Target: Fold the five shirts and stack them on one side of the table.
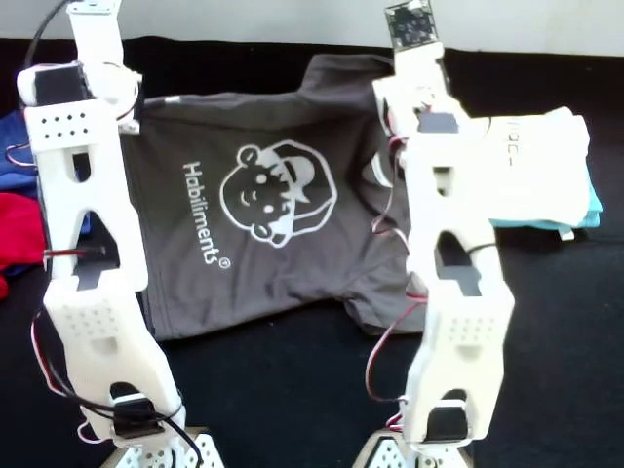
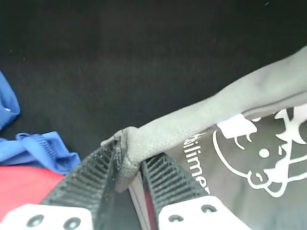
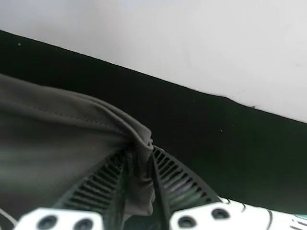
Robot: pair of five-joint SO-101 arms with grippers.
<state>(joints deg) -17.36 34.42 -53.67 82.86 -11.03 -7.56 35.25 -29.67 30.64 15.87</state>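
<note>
Grey shirt is lying spread print-up on the table, left gripper and right gripper each clamping its far edge; judging both should be lifting together, holding fabric taut for a straight fold.

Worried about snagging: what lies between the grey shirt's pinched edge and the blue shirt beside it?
A bare stretch of black table, seen in the left wrist view, separates the grey shirt from the blue shirt.
</note>
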